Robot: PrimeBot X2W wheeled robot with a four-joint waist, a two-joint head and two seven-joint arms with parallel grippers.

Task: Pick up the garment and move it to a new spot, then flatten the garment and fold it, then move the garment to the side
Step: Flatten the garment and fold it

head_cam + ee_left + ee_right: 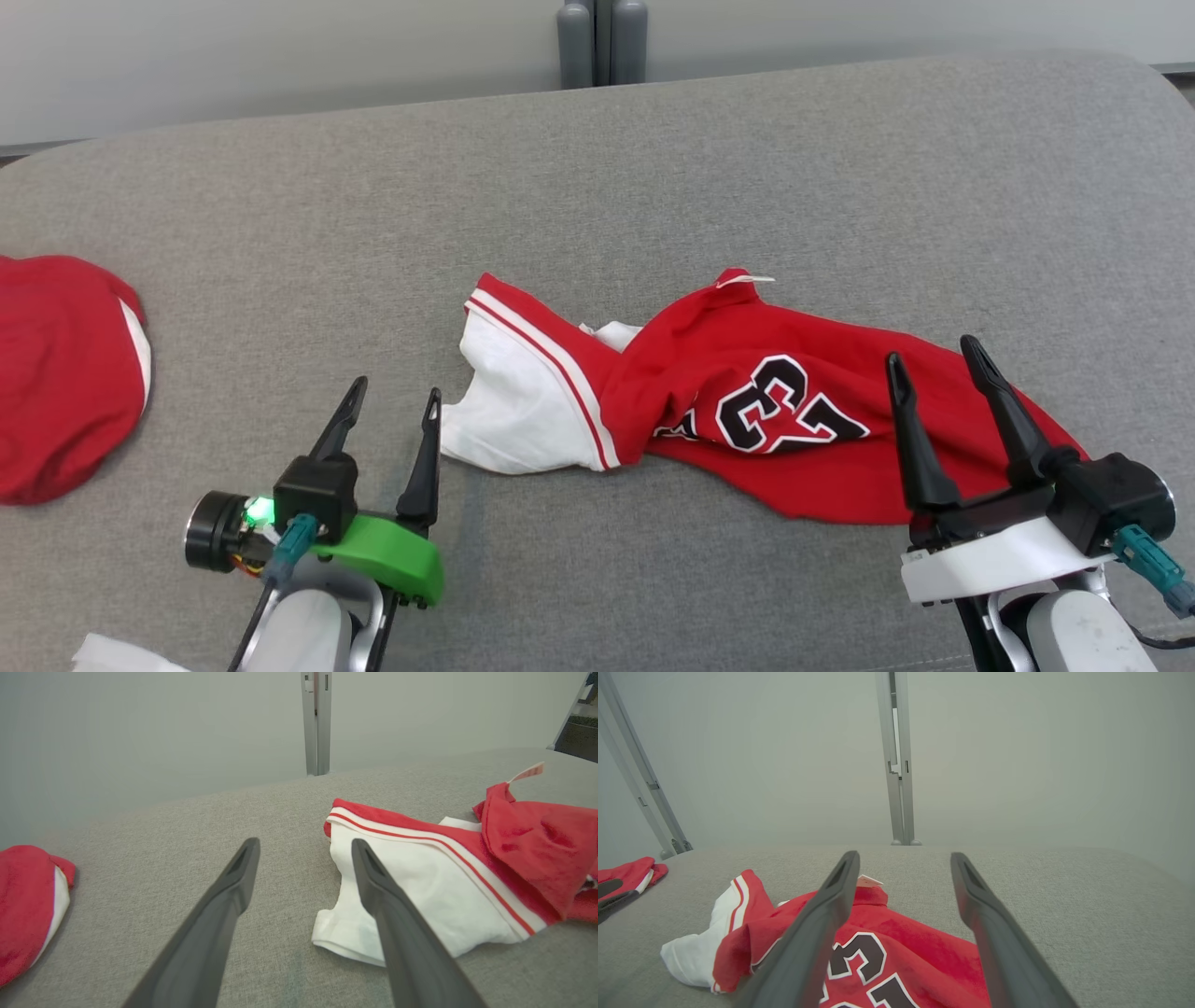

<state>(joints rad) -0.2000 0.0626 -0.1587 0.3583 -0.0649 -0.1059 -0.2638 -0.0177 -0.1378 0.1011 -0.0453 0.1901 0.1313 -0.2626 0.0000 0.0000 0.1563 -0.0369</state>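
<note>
Head view, garment: a crumpled red and white jersey (pixel 747 392) lies near the middle of the grey fabric-covered desk (pixel 597 168), stretched from left to right, neither flattened nor folded.
Garment, left end: white cloth with red and white stripes along one edge; the left wrist view shows this end of the jersey (pixel 420 882) from close by.
Garment, right part: wrinkled red cloth bearing a black number outlined in white; the right wrist view looks along this part of the jersey (pixel 915 952).
Tag: a small white tag (pixel 754 278) sticks out from a raised red fold at the jersey's far edge.
Left hand: the left hand (pixel 397 387) has its two dark fingers spread wide and holds nothing. It sits just beside the near corner of the white end. In the left wrist view (pixel 304 842) one finger crosses in front of the white cloth; whether it touches is unclear.
Right hand: the right hand (pixel 933 350) is also spread wide and grips nothing. Its fingers (pixel 822 924) stand over the jersey's red right end.
Other cloth: a second red cloth with a white band (pixel 65 373) lies at the desk's left edge, well apart from the jersey.
Behind: a grey upright post (pixel 602 42) stands past the desk's far edge, against a pale wall (pixel 280 65).
</note>
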